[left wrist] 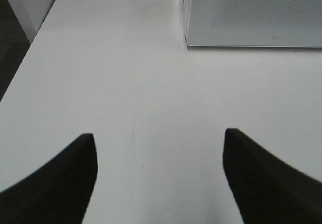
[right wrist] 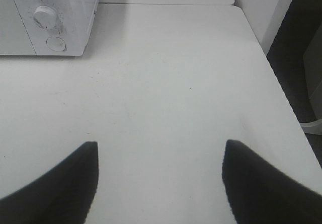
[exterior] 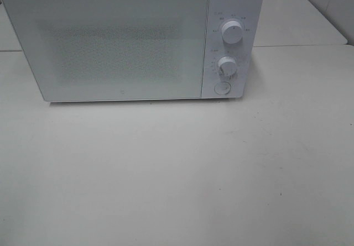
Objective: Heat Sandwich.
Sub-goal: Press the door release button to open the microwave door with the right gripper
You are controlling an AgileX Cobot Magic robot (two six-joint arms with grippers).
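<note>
**Microwave shut, both grippers open and empty over the table**

High view: white microwave (exterior: 110,41) stands at the back of the white table (exterior: 177,174), door closed, front facing the camera. The frosted door panel hides the inside. The control strip is on the microwave's right side: upper knob (exterior: 232,31), lower knob (exterior: 227,66) under it, round button (exterior: 222,88) at the bottom. A second white tabletop (exterior: 298,14) butts up behind, with a seam between the two. No arm shows in this view.

Left wrist view: left gripper (left wrist: 158,133) has its jaws spread wide with nothing between them, only bare table underneath. Its dark fingers (left wrist: 60,178) sit low in the frame, clear of the microwave. The microwave's lower front corner shows ahead of it, well apart.

Right wrist view: right gripper (right wrist: 161,142) is the same, spread wide, holding nothing, over bare table. The control side of the microwave is ahead and off to one side, with the lower knob and button visible. The table edge and dark floor (right wrist: 297,48) lie on the other side.

Sandwich: not in any view, so I cannot tell where it is.
</note>
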